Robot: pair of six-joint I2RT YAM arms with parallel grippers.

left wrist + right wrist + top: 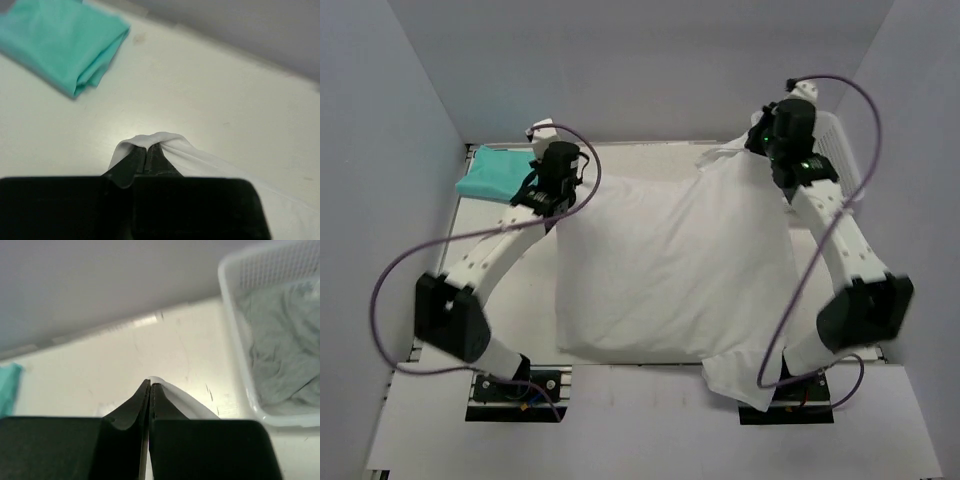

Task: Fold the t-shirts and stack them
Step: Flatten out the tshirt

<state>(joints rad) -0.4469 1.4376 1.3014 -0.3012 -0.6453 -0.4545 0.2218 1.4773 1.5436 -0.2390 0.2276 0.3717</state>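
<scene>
The white t-shirt (675,270) hangs stretched between both arms over the middle of the table, its lower edge drooping past the near table edge. At its far left corner my left gripper (148,146) is shut on the white cloth (200,160), which wraps over the fingertips. My right gripper (150,383) is shut on the far right corner, a thin fold of white cloth (187,400) pinched between the jaws. The teal t-shirt (500,173) lies folded at the far left corner of the table, also seen as a teal bundle (60,45) ahead of the left gripper.
A white mesh basket (235,315) holding grey-looking cloth (280,355) stands at the far right, close beside the right gripper; its rim (842,145) shows behind the right arm. Grey walls enclose the table on three sides.
</scene>
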